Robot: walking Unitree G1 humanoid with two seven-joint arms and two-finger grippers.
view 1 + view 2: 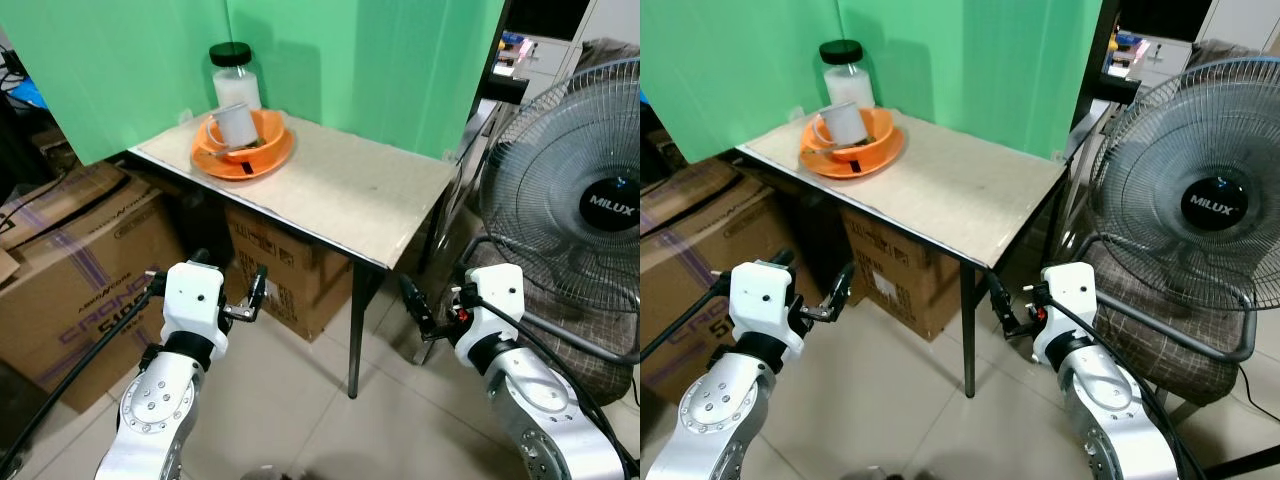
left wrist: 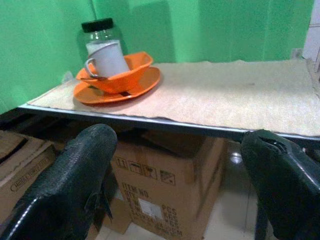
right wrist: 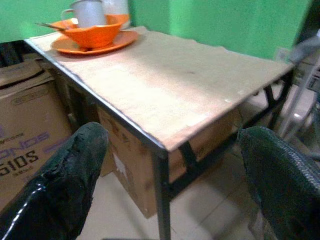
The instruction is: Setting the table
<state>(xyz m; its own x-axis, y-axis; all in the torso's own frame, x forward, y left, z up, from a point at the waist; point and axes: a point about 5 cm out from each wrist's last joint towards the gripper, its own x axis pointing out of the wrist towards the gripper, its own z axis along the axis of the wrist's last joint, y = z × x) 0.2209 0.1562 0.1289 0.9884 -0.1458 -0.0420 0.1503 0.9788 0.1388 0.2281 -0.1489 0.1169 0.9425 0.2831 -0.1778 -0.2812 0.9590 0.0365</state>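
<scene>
1. Table [image 1: 340, 190]: orange plate [image 1: 270, 157], bowl [image 1: 271, 129], and cup [image 1: 236, 123] stacked upper left, jar [image 1: 234, 76] just behind.
2. Left gripper [image 1: 244, 296], right gripper [image 1: 424, 312]: low before the table edge, fingers wide, empty.
3. Risk: the cup sits tilted in the bowl; a clumsy lift could topple the stack.

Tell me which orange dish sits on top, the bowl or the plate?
The orange bowl is on top. It sits on the flat orange plate and holds the tilted grey mug; the plate lies directly on the table.

Both arms low, jaws apart.
</scene>
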